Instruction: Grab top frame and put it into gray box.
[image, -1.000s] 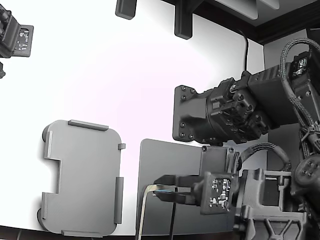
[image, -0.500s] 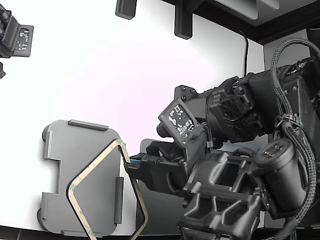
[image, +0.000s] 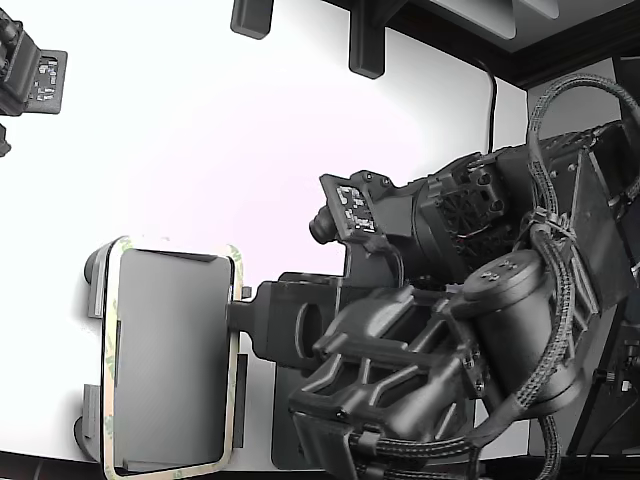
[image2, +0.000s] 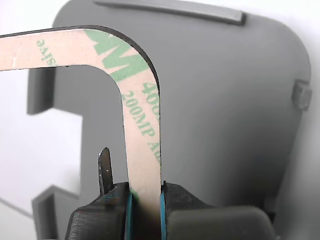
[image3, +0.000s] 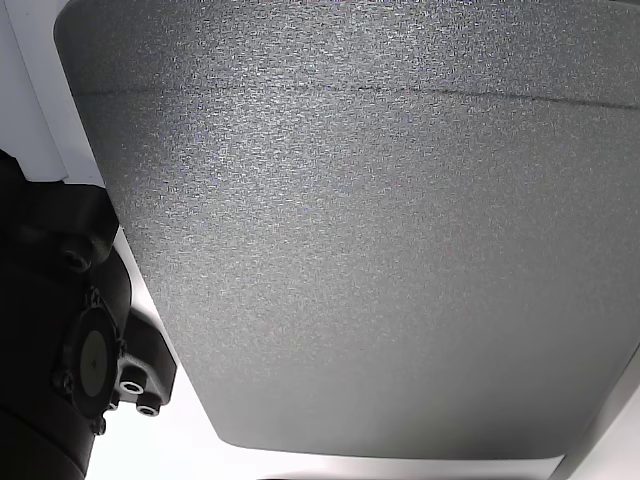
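Observation:
The top frame (image: 112, 350), a thin cream rim with green print, lies flat over the gray box (image: 170, 360), and their outlines nearly match. Whether they touch I cannot tell. My gripper (image: 240, 312) is shut on the frame's long side toward the exterior view's right. In the wrist view, the blue-padded fingertips (image2: 129, 212) pinch the frame strip (image2: 142, 100), which curves round a corner above the gray box (image2: 225, 100). The gripper (image2: 145, 210) sits at the box's edge.
A darker gray flat slab (image: 282, 420) lies to the right of the box in the exterior view, mostly under my arm; it fills the other view (image3: 380, 250). A second arm's black body (image: 450, 230) stands behind. Black fixtures (image: 30, 70) sit at the far left.
The frame has swung from a tilted diamond pose beside the slab to lie squared over the gray box. My arm moved left with it, still gripping.

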